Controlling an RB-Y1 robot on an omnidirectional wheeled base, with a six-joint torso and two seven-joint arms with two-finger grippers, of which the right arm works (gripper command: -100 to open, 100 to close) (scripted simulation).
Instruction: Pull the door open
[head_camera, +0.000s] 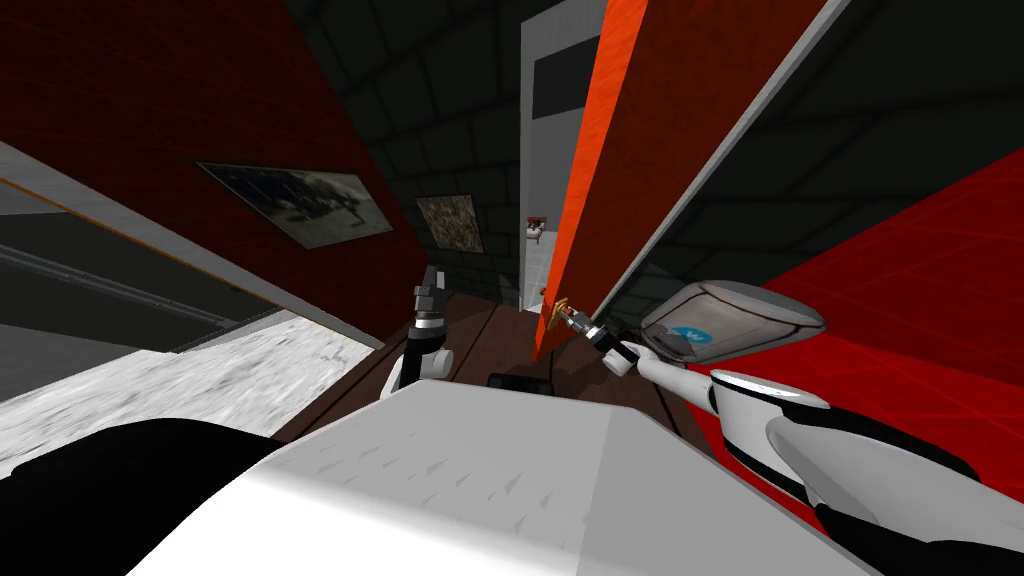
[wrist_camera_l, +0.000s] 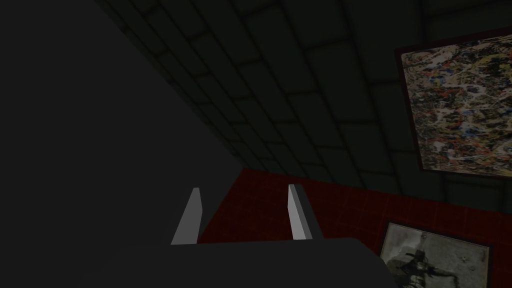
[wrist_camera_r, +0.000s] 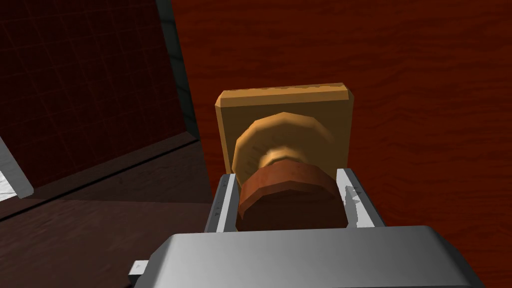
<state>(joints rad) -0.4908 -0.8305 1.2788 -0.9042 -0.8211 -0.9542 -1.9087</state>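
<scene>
Claw on the right arm (wrist_camera_r: 287, 176) closed on the door's knob (wrist_camera_r: 292, 197). Both fingers (wrist_camera_r: 225, 202) press the sides of the round, red-brown knob, which sits deep between them, up against the claw's body. Behind the knob is a golden round collar (wrist_camera_r: 282, 142) on a square golden plate (wrist_camera_r: 285, 107), which is fixed flat to the door (wrist_camera_r: 410, 100). The door face is red-brown with a wood grain.

From the head camera the right claw (head_camera: 572, 318) reaches forward from the white forearm and meets the knob (head_camera: 559, 306) low on the door (head_camera: 700, 130), close to its free edge. The door stands ajar, and its narrow edge (head_camera: 590, 180), bright orange, is turned toward the camera. Past that edge a pale grey-white space (head_camera: 545, 150) shows through the gap. The floor (head_camera: 490, 330) under the claw is dark wooden planks.

Left claw (wrist_camera_l: 245, 189) is open, with nothing between its fingers (wrist_camera_l: 187, 220). In the head view the left claw (head_camera: 430, 282) is raised to the left of the door, well apart from the knob. A dark red wall (head_camera: 150, 100) runs along that side, with a framed picture (head_camera: 300, 205) hung on it.
</scene>
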